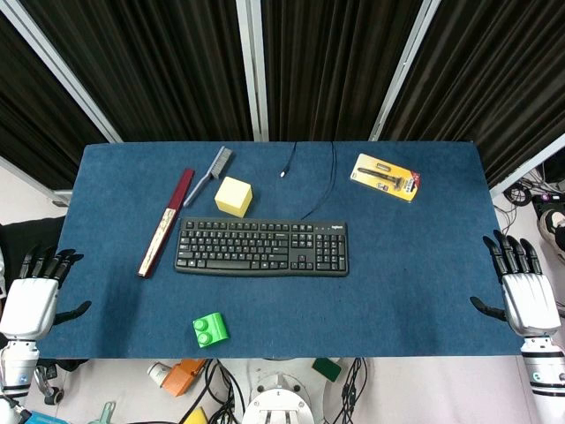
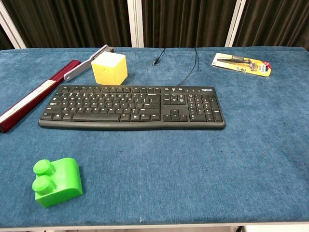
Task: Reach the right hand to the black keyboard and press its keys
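While my right robot hand [image 1: 528, 296] waits open, fingers spread
Flat black keyboard [image 1: 261, 247] lies near centre; only head view shows me.

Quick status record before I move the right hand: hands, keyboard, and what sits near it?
right hand: open, at the table's right edge, far from the keys
left hand: open, at the table's left edge
keyboard: black, centre of the blue table, untouched, cable running back
behind keyboard: yellow cube, grey brush
left of keyboard: red bar
front left: green block
back right: yellow packaged tool
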Controlling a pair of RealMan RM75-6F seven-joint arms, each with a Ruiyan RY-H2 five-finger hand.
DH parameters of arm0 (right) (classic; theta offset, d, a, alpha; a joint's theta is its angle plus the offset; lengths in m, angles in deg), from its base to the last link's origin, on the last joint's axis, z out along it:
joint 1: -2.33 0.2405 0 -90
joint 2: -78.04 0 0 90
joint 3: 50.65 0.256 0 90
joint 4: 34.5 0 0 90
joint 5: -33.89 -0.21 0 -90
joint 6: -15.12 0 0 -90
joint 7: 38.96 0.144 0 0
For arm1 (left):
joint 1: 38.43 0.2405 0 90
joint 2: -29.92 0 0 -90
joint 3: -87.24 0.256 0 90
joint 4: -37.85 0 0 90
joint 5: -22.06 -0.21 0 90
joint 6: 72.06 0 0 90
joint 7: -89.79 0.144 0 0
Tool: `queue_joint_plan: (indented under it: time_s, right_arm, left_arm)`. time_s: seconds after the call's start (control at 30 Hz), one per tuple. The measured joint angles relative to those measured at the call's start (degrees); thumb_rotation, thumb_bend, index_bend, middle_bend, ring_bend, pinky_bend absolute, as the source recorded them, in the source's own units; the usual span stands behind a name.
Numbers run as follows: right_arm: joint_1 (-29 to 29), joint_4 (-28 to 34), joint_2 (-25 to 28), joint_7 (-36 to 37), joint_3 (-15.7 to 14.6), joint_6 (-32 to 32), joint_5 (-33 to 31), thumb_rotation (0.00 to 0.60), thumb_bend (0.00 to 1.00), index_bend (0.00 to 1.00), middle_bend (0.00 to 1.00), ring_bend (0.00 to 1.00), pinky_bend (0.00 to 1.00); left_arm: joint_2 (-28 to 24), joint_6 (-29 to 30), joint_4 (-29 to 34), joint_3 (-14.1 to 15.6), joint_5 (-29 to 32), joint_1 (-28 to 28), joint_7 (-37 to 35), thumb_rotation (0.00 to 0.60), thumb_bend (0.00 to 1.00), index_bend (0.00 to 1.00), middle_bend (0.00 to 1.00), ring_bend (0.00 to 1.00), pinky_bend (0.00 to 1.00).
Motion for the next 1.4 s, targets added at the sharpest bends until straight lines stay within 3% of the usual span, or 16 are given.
queue_joint_plan:
  time_s: [0.4,0.53,0.6,0.7,0.73,0.8,0.9,0.97,1.0,1.13,1.4]
  right_arm:
    - [2.5,1.7,0.2,0.8,-1.0,3.2,3.8,0.600,0.19,0.00,0.05,0.00,0.00]
    - [6.4,4.3,0.5,0.9,-1.2,8.3,6.3,0.600,0.19,0.00,0.12,0.02,0.12]
    - [9.1,5.9,0.3,-0.5,-0.7,12.0,6.6,0.600,0.19,0.00,0.18,0.11,0.21]
    - [13.3,8.3,-0.5,-4.7,0.7,18.1,5.3,0.600,0.22,0.01,0.31,0.38,0.46]
    - [14.7,9.0,-1.0,-6.2,1.3,20.1,4.5,0.600,0.28,0.04,0.40,0.52,0.59]
    - [18.0,10.2,-2.3,-9.5,2.7,24.8,1.7,0.600,0.44,0.11,0.57,0.74,0.78]
    - [22.5,11.1,-4.9,-14.1,4.5,30.4,-4.1,0.600,0.72,0.23,0.80,0.95,0.96]
    - [25.2,11.2,-6.8,-16.9,5.4,33.3,-8.2,0.600,0.91,0.26,0.88,1.00,1.00]
    - [27.0,11.1,-8.2,-18.9,5.9,34.9,-11.0,0.591,0.95,0.27,0.90,1.00,1.00]
    - [32.6,10.1,-12.9,-25.4,7.0,38.7,-20.3,0.468,1.00,0.30,0.94,1.00,1.00]
    - [43.5,6.7,-20.9,-36.2,6.7,40.8,-37.5,0.433,1.00,0.30,0.95,1.00,1.00]
  left_arm:
    - [0.0,0.6,-0.6,0.0,0.1,0.6,-0.9,0.600,0.08,0.22,0.17,0.10,0.00]
    - [0.1,0.6,-0.9,0.0,-0.1,0.5,-1.2,0.600,0.08,0.22,0.17,0.10,0.00]
    - [0.1,0.7,-1.1,0.0,-0.2,0.5,-1.4,0.600,0.08,0.22,0.17,0.10,0.00]
    - [0.2,0.8,-1.5,0.0,0.0,0.7,-1.7,0.600,0.08,0.22,0.17,0.10,0.00]
    - [0.3,0.8,-1.7,0.0,0.0,0.7,-1.8,0.600,0.08,0.22,0.17,0.10,0.00]
    - [0.4,0.8,-2.1,0.0,0.2,0.9,-2.1,0.600,0.08,0.22,0.17,0.10,0.00]
    - [0.5,0.5,-2.7,0.0,0.6,1.0,-2.6,0.600,0.08,0.22,0.17,0.09,0.00]
    - [0.6,0.1,-3.1,0.0,1.0,1.0,-2.8,0.600,0.08,0.22,0.17,0.10,0.00]
    - [0.7,0.0,-3.3,0.0,1.1,1.0,-2.9,0.600,0.08,0.22,0.17,0.10,0.00]
    - [0.8,-0.5,-4.0,0.0,1.6,0.9,-3.4,0.600,0.08,0.22,0.17,0.10,0.00]
    - [1.1,-0.9,-4.9,0.0,1.7,0.8,-3.8,0.600,0.08,0.22,0.17,0.10,0.00]
